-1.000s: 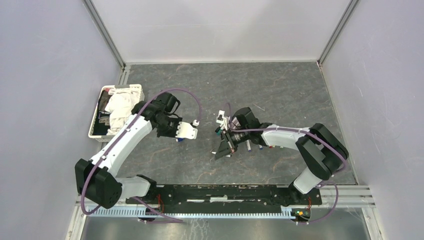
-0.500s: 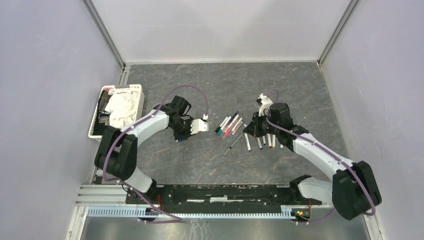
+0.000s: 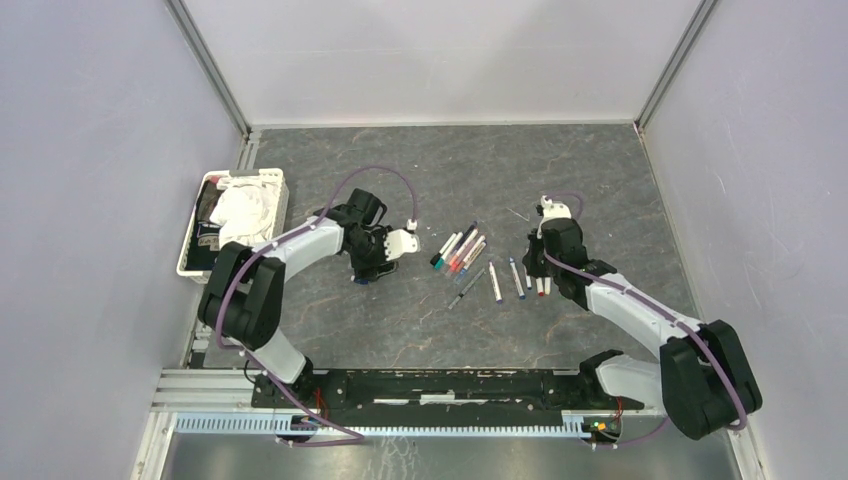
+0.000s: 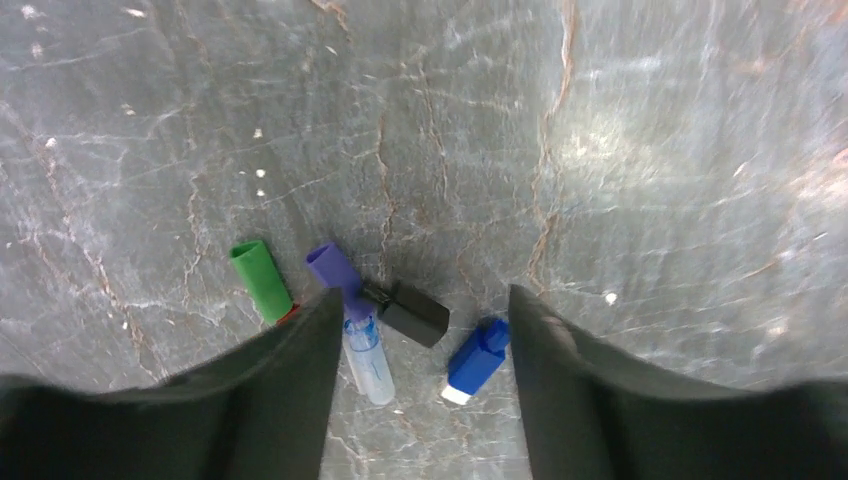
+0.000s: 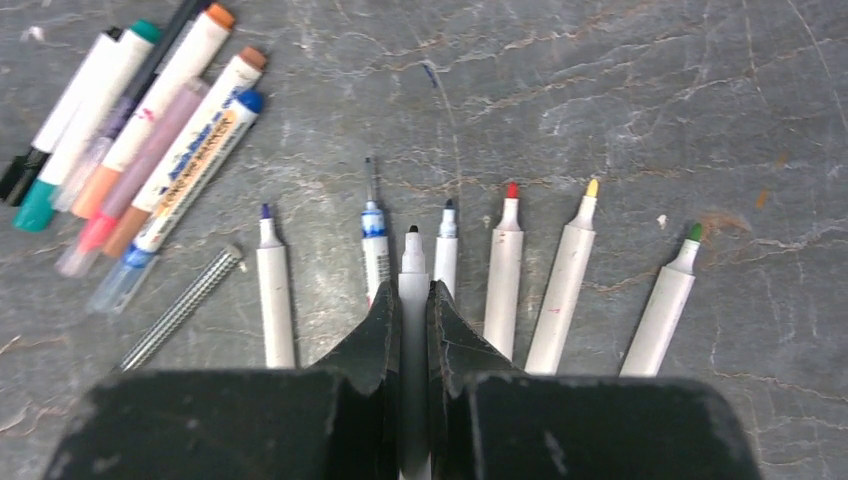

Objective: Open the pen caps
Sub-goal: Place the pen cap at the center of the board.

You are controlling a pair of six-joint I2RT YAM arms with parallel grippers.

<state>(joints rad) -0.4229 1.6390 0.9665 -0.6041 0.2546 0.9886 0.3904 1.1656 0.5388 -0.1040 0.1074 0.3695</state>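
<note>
In the left wrist view my left gripper (image 4: pixel 425 296) is open just above a small heap of pen caps: green (image 4: pixel 262 281), purple (image 4: pixel 335 270), black (image 4: pixel 410 311), blue (image 4: pixel 478 358) and a clear one (image 4: pixel 368 356). Nothing is gripped between its fingers. My right gripper (image 5: pixel 413 290) is shut on a white pen with a bare black tip (image 5: pixel 413 262). That pen lines up in a row of uncapped pens with purple (image 5: pixel 273 300), blue (image 5: pixel 375 252), red (image 5: pixel 505 280), yellow (image 5: pixel 565 290) and green (image 5: pixel 665 312) tips. Several capped pens (image 5: pixel 150 130) lie bunched at the upper left.
A white basket (image 3: pixel 245 177) holding a white cloth stands at the table's left edge. From above, the capped pens (image 3: pixel 460 250) lie between the two grippers. A thin grey ribbed stick (image 5: pixel 180 308) lies beside the uncapped row. Grey walls close in three sides.
My left gripper has opened over the cap heap. My right gripper has carried the black-tipped pen rightwards from the table's middle to the row of uncapped pens.
</note>
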